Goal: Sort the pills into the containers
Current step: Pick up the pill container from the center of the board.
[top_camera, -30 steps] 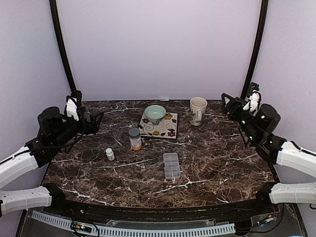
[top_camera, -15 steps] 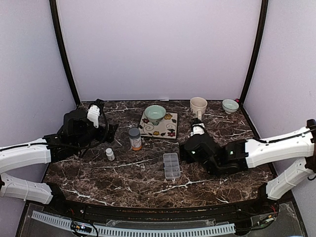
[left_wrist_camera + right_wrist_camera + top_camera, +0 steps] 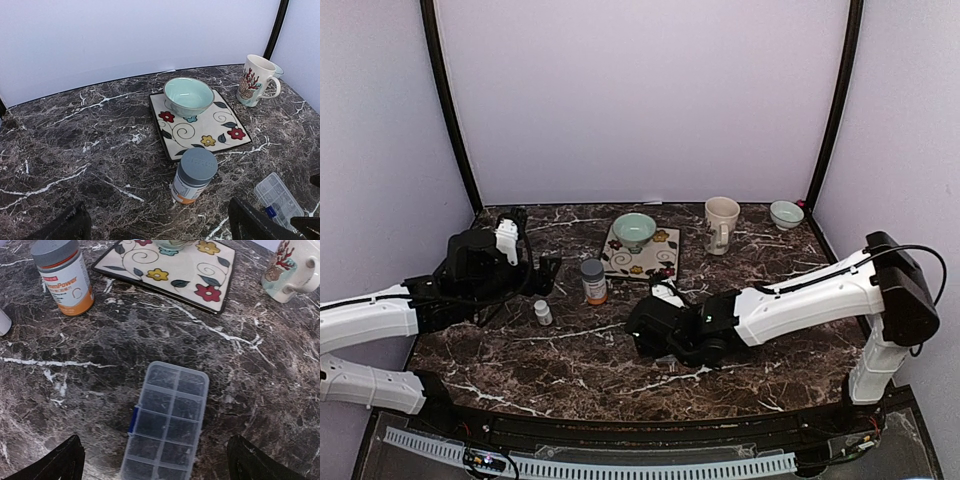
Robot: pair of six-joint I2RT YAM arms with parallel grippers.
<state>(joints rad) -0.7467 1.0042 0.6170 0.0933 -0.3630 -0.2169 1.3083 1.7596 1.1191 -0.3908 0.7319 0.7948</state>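
Observation:
The containers are the compartments of a clear pill box (image 3: 167, 422) lying flat on the marble table (image 3: 260, 380), its lid down and a blue latch (image 3: 133, 419) on its left side. My right gripper (image 3: 157, 465) hangs open just above the box's near end, one finger on each side and apart from it. In the top view the right gripper (image 3: 655, 333) covers the box. My left gripper (image 3: 160, 227) is open and empty, short of the orange bottle (image 3: 195, 175); the box (image 3: 280, 196) shows at its lower right. No pills can be made out.
A tiny white bottle (image 3: 542, 312) stands left of the orange bottle (image 3: 593, 281). Behind them a teal bowl (image 3: 634, 229) sits on a flowered square plate (image 3: 660, 262). A mug (image 3: 721, 222) and a small bowl (image 3: 785, 213) stand at the back right.
My right arm swung in from the right edge across the table to hang over the pill box, its jaws widening. My left arm moved inward toward the bottles.

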